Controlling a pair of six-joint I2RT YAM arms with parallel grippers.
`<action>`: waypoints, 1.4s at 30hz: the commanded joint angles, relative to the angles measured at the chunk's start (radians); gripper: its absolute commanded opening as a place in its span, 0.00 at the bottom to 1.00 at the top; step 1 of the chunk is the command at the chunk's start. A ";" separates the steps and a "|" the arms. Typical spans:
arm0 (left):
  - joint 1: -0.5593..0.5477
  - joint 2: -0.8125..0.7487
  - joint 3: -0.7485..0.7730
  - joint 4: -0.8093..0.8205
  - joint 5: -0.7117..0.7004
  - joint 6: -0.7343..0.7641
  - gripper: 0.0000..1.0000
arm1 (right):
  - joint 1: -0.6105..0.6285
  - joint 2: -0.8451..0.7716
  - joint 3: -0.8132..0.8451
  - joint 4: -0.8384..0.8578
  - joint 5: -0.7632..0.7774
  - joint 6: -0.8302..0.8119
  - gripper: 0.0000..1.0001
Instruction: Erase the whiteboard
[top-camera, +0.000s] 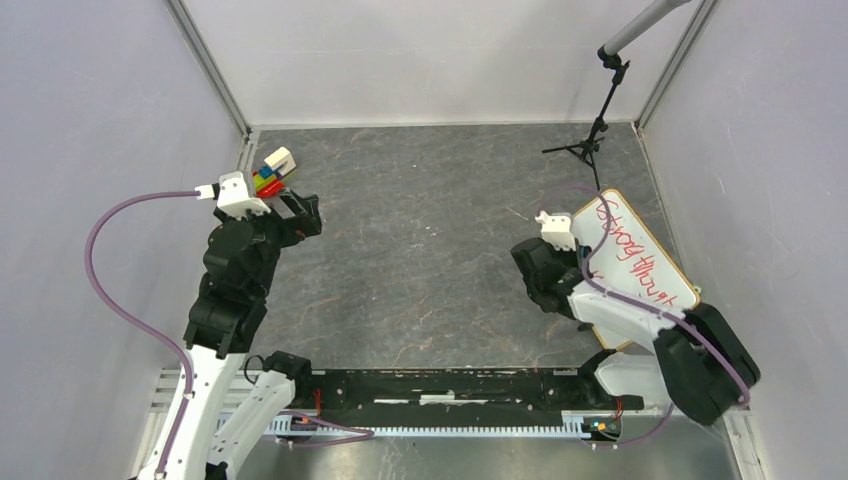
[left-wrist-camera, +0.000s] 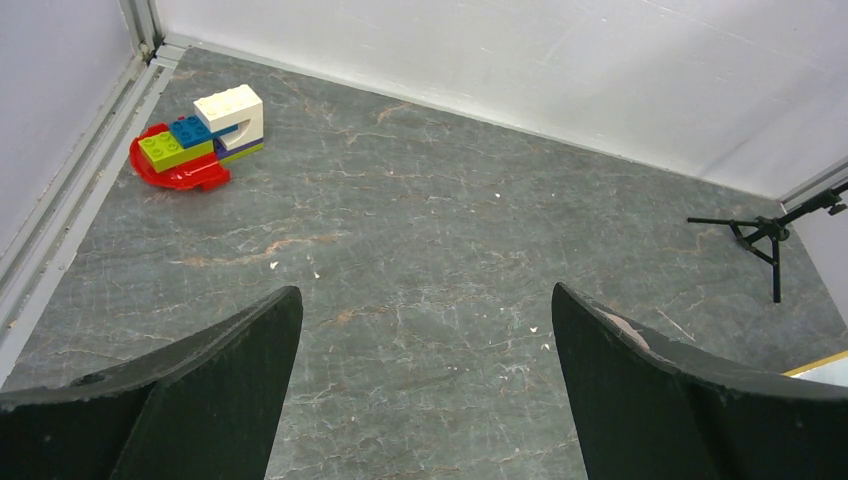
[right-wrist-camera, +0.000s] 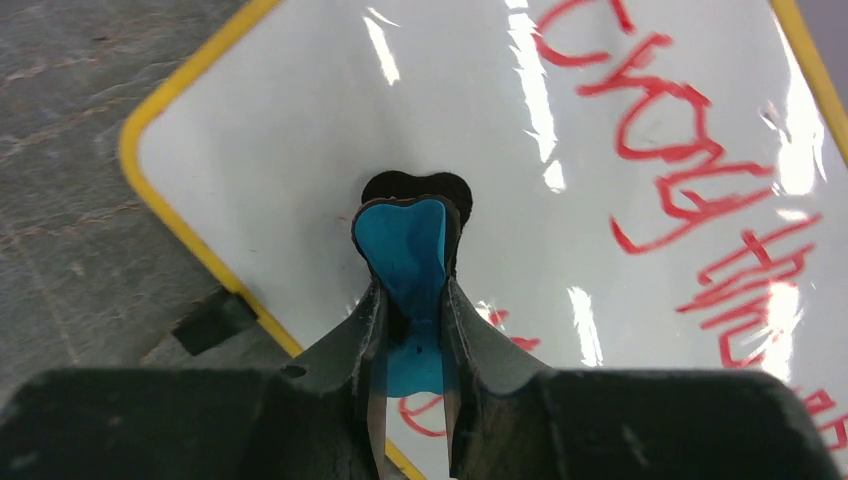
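The whiteboard (top-camera: 655, 262) lies at the right of the table, yellowish-framed, with red handwriting (top-camera: 628, 243) across it. In the right wrist view the whiteboard (right-wrist-camera: 300, 130) fills most of the frame and its red writing (right-wrist-camera: 690, 170) runs down the right side. My right gripper (right-wrist-camera: 412, 285) is shut on a blue eraser (right-wrist-camera: 405, 245), whose dark end is over the board's white surface. From above, the right gripper (top-camera: 537, 265) sits at the board's left edge and hides the eraser. My left gripper (top-camera: 305, 212) (left-wrist-camera: 425, 300) hangs open over bare table at the left, holding nothing.
A heap of coloured toy bricks (top-camera: 272, 172) (left-wrist-camera: 200, 140) sits at the back left by the wall. A small black tripod stand (top-camera: 590, 140) (left-wrist-camera: 765, 235) stands at the back right. A black patch of tape (right-wrist-camera: 212, 320) lies beside the board's frame. Walls enclose three sides.
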 joint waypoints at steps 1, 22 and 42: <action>-0.004 0.003 0.016 0.034 0.021 0.000 1.00 | -0.028 -0.143 -0.064 -0.108 0.100 0.150 0.16; -0.011 0.246 -0.011 0.220 0.680 -0.027 1.00 | 0.011 -0.045 -0.041 0.177 -0.014 -0.039 0.14; -0.660 1.134 0.063 1.083 0.644 -0.073 0.92 | -0.122 -0.503 -0.175 -0.157 0.012 0.258 0.13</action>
